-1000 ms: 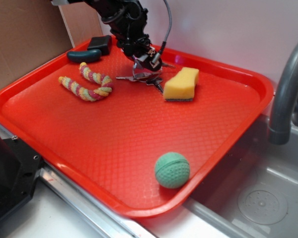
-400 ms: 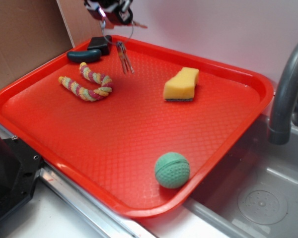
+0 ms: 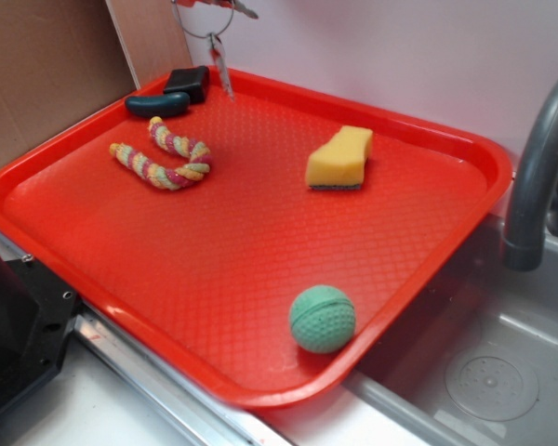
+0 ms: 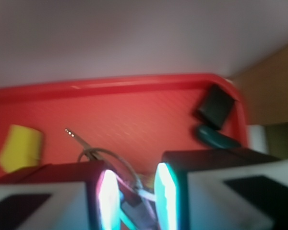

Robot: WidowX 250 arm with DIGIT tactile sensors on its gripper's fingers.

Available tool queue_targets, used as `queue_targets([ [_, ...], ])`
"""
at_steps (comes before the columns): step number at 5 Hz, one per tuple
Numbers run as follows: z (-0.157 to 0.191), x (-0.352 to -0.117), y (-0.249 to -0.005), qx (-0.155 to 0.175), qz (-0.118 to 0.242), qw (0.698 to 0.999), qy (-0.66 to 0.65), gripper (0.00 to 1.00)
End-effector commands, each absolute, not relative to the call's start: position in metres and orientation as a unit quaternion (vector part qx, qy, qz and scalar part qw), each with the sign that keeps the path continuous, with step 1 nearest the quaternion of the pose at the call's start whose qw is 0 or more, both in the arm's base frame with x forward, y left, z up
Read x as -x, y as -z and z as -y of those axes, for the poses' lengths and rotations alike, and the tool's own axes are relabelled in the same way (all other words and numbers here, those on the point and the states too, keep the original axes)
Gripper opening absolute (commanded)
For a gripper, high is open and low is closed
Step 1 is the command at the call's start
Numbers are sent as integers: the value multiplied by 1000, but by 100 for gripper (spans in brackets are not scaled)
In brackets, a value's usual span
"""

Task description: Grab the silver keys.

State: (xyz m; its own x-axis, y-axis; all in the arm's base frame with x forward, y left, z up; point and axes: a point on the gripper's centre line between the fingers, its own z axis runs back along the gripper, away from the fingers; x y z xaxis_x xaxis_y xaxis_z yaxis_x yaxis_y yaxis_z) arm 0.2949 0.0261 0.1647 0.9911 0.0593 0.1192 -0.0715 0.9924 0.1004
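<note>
The silver keys [image 3: 220, 58] hang higher than they did a moment ago: they now dangle from their wire ring at the top edge of the exterior view, above the far rim of the red tray [image 3: 446, 153], where a second ago they lay on the tray beside the yellow sponge [image 3: 339, 158]. The arm has risen almost out of that view. Nothing else on the tray has shifted.

In the wrist view the gripper [image 4: 137, 196] has its jaws drawn narrow, with the ring and what look like key blades caught between the lit fingers [image 4: 108, 196]; the picture is blurred, so the exact grip is hard to make out. The keys are clear of the tray surface.

The tray holds the sponge toward its far right. A striped rope toy [image 3: 163, 158] is curled at the far left. A dark teal oblong piece [image 3: 158, 104] and a black block [image 3: 188, 84] sit close together in the far left corner. A green ball [image 3: 322, 319] rests near the front rim. The tray lies beside a sink [image 3: 484, 372] with a grey faucet [image 3: 535, 167].
</note>
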Motion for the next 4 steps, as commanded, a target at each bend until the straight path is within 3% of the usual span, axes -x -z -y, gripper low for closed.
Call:
queue_targets([
  [1, -12, -308, -193, -61, 73, 995, 14, 0],
  [3, -1, -288, -208, -33, 71, 996, 30, 0],
  [4, 2, -290, -206, -20, 76, 996, 45, 0],
])
